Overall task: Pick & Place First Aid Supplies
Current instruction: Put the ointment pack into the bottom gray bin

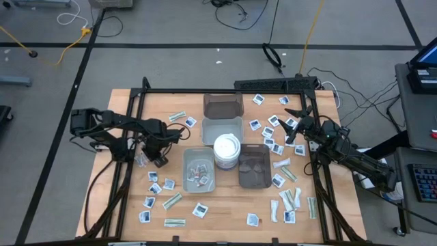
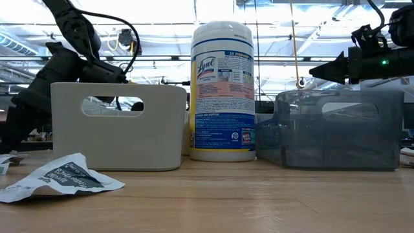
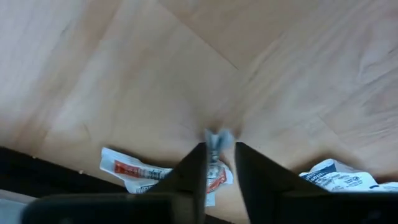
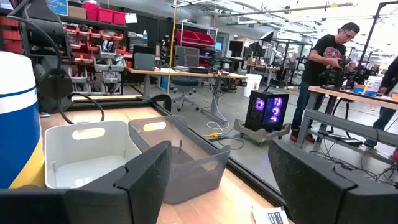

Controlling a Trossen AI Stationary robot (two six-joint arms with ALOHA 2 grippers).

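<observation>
Left of the wipes tub (image 1: pixel 227 151), the lowered left gripper (image 3: pixel 217 163) pinches a small packet (image 3: pixel 217 139) against the table (image 3: pixel 143 74). The right gripper (image 4: pixel 217 180) hovers beyond the tub, fingers spread wide, empty.

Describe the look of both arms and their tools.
Both arms are dark, jointed, with black cables along them. The left tool has two black wedge-shaped fingers narrowing to the tips. The right tool has broad matte-black fingers; in the low view a small green light glows on that arm.

Colours on the pale wood bench (image 1: pixel 225 205)

We see white packets (image 1: pixel 199 210) with dark print, a white tub (image 2: pixel 222 90) labelled blue, grey tray (image 2: pixel 116 126), smoky dark tray (image 2: pixel 336 129).
</observation>
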